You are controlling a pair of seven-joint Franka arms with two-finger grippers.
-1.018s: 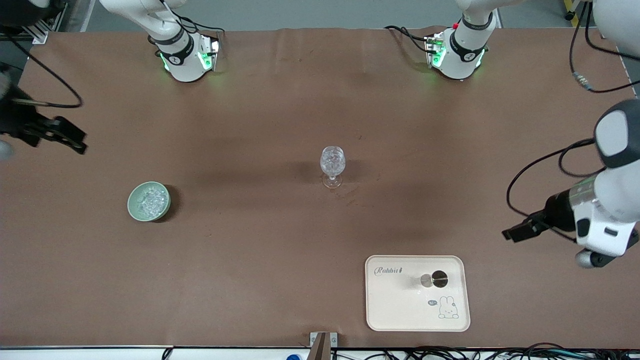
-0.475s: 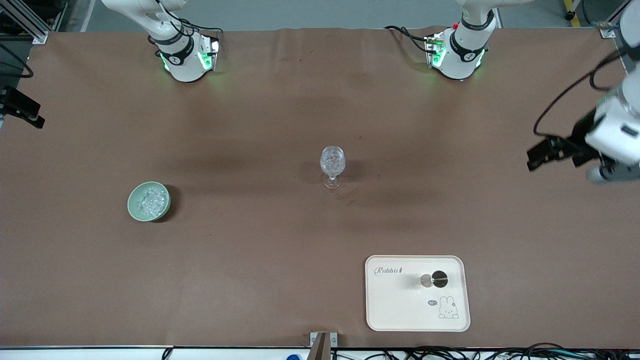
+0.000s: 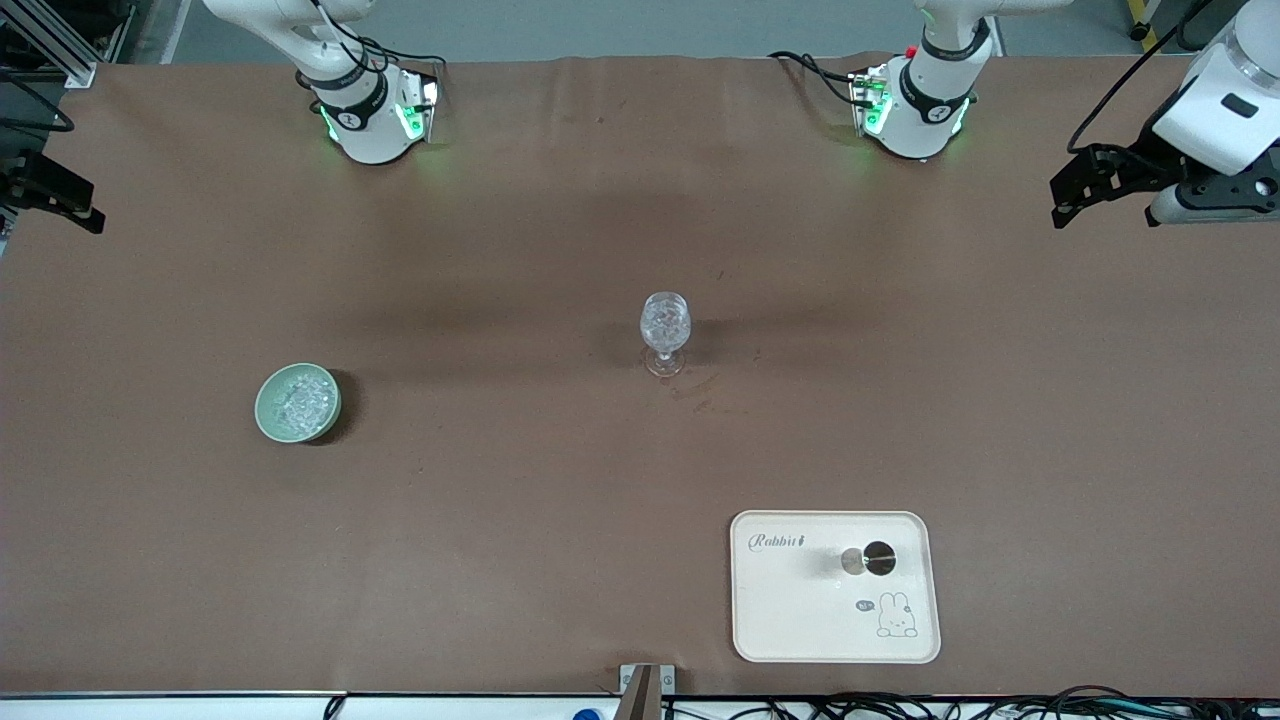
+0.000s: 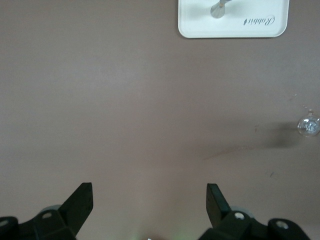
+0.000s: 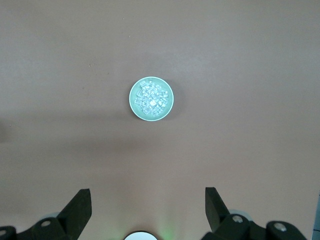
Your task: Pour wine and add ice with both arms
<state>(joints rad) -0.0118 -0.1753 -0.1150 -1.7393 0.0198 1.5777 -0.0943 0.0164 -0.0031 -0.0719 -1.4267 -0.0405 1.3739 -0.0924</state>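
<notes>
Landmark: a stemmed glass (image 3: 665, 333) stands upright near the middle of the brown table (image 3: 560, 470); every place below is given from it. The left wrist view shows it too (image 4: 308, 125).
Glass contents: clear glittering bits fill its bowl; I cannot tell whether there is any liquid.
Ice: a heap of small clear chunks (image 3: 298, 401) lies in a pale green bowl (image 3: 266, 414), well apart from the glass toward my right arm's end of the table and a little nearer to the front camera. In the right wrist view, the ice (image 5: 151, 97) sits inside the round bowl (image 5: 135, 105).
Tray: a cream tray (image 3: 790, 620) with a rabbit drawing lies nearer to the front camera than the glass, toward my left arm's end. A small round dark-topped object (image 3: 878, 558) stands on it; I cannot tell what it is. The left wrist view catches the tray's edge (image 4: 200, 27).
My left gripper (image 3: 1062, 198): up in the air over my left arm's end of the table, well apart from the glass, fingers spread wide and holding nothing (image 4: 150, 200).
My right gripper (image 3: 80, 210): at the table's edge at my right arm's end, well apart from the glass, up over bare table near the bowl, fingers spread wide and holding nothing (image 5: 148, 200).
</notes>
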